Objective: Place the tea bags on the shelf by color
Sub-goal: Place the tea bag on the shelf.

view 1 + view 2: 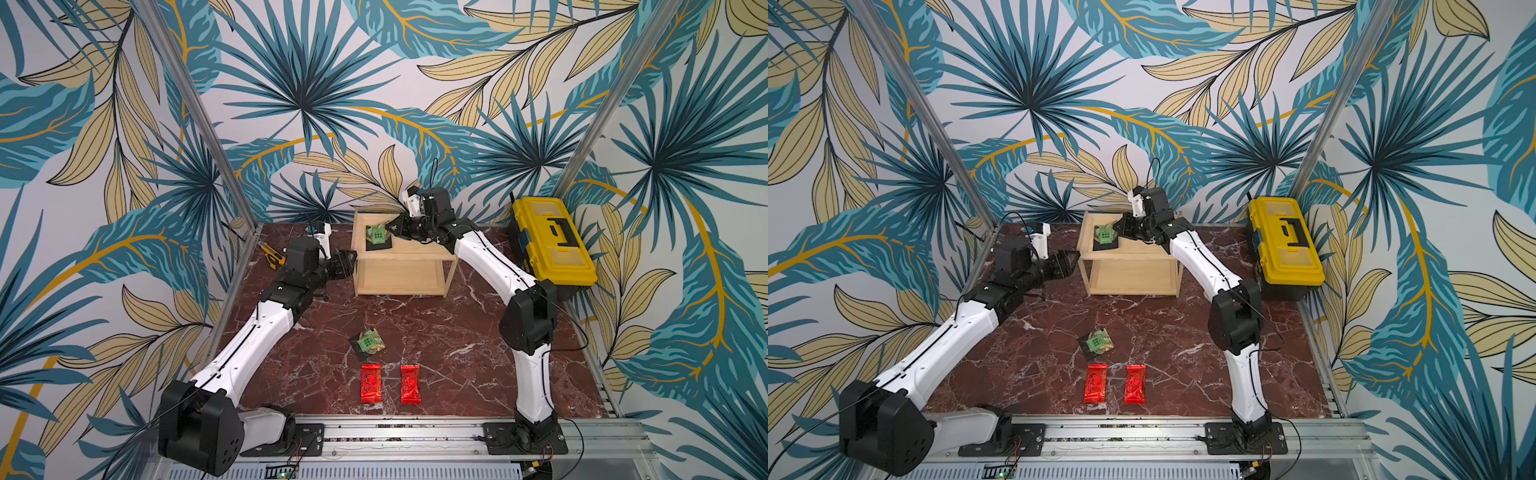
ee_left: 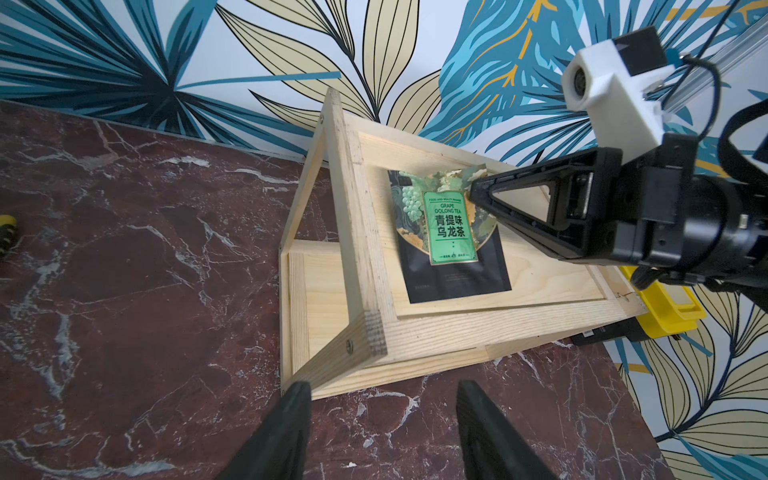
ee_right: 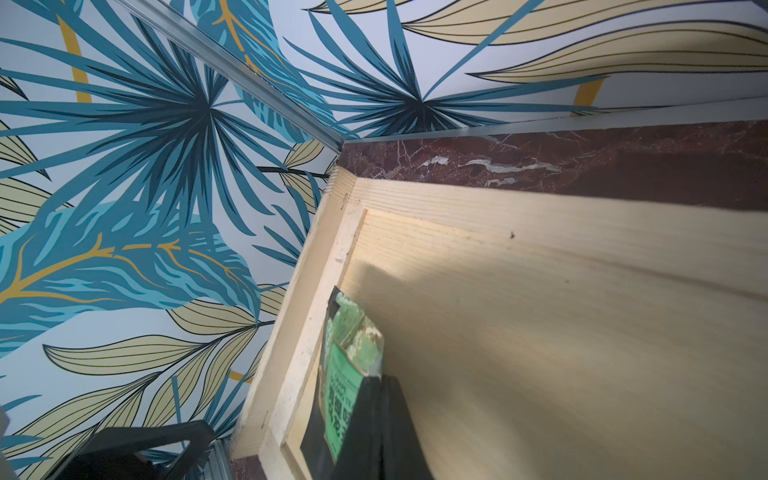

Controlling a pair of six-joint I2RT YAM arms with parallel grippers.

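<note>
Right gripper [image 2: 478,193]: jaws pinched on the green tea bag [image 2: 446,232], which lies in the shelf [image 1: 399,259] top tray.
Left gripper [image 2: 382,432]: jaws apart, empty, beside the shelf.
Your release: lay it flat, then withdraw upward clear of the shelf rim.
Remaining: one green [image 1: 368,343], two red tea bags [image 1: 370,382] lie on the table, well in front of the shelf.

We count two green-and-gold tea bags [image 1: 377,237] [image 1: 368,343], two red tea bags [image 1: 370,382] [image 1: 410,383], one wooden shelf [image 1: 401,266], one yellow toolbox [image 1: 550,243], two robot arms.
</note>
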